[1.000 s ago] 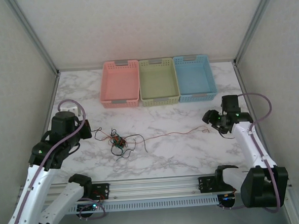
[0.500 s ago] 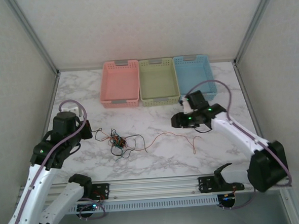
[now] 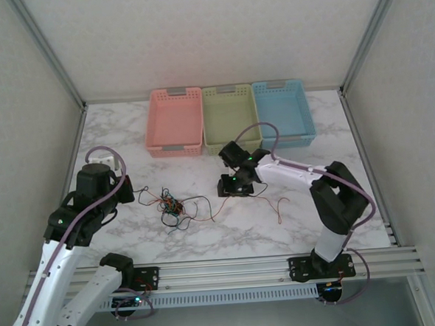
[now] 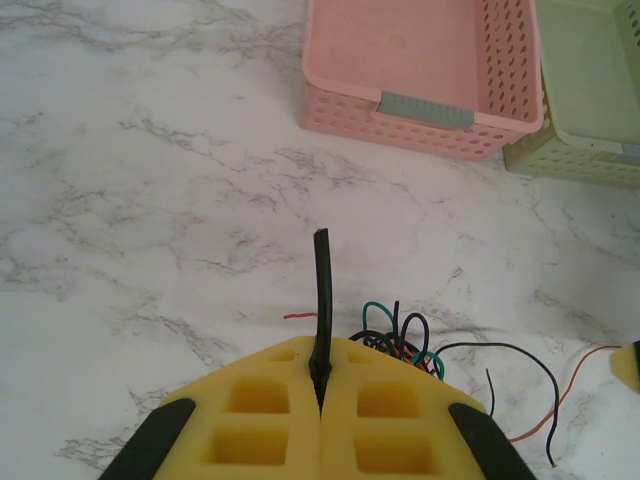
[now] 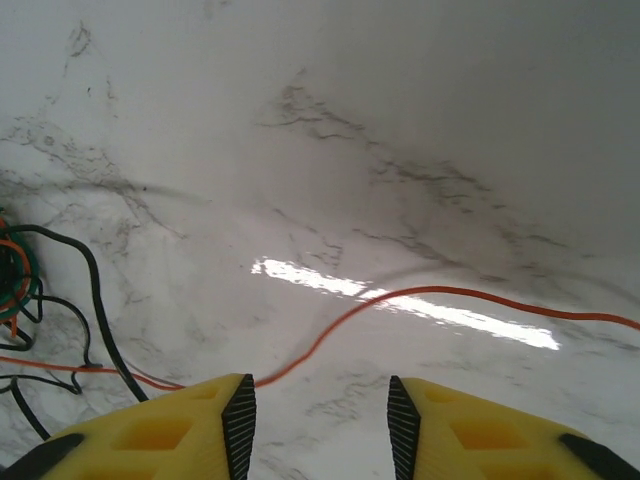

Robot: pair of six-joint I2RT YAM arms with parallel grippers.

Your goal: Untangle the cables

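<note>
Left gripper [image 3: 129,192] is seen in the top view at the table's left side, aimed rt toward the cables [image 3: 173,207]; its jaws can't be read from up there. The cables are found as a small knotted clump on the marble table [image 3: 113,140], left of ctr, w/ loose black loops spread to the rt. An orange-red wire [image 3: 280,211] is trailed from the clump rightward, past the right gripper [image 3: 226,187], which is held low just rt of the clump. At the back, a pink basket [image 3: 177,147], green basket [image 3: 233,144] & blue basket [image 3: 285,139] are lined up side by side, well apart from the clump. Left wrist view: the left gripper [image 4: 320,372] is shown closed, yellow pads pressed together on a black wire [image 4: 321,290], w/ the wire's free end stuck out ahead of the tips. The cables [image 4: 398,338] are seen just beyond the rt pad, and the pink basket [image 4: 420,110] further off. Right wrist view: the right gripper [image 5: 320,400] is shown w/ its fingers [image 5: 160,430] parted and nothing clamped btwn them. The orange-red wire [image 5: 420,293] is laid flat on the marble, curved across in front of the gap & down to the left fingertip. The cables [image 5: 15,290] are seen at the left edge.
</note>
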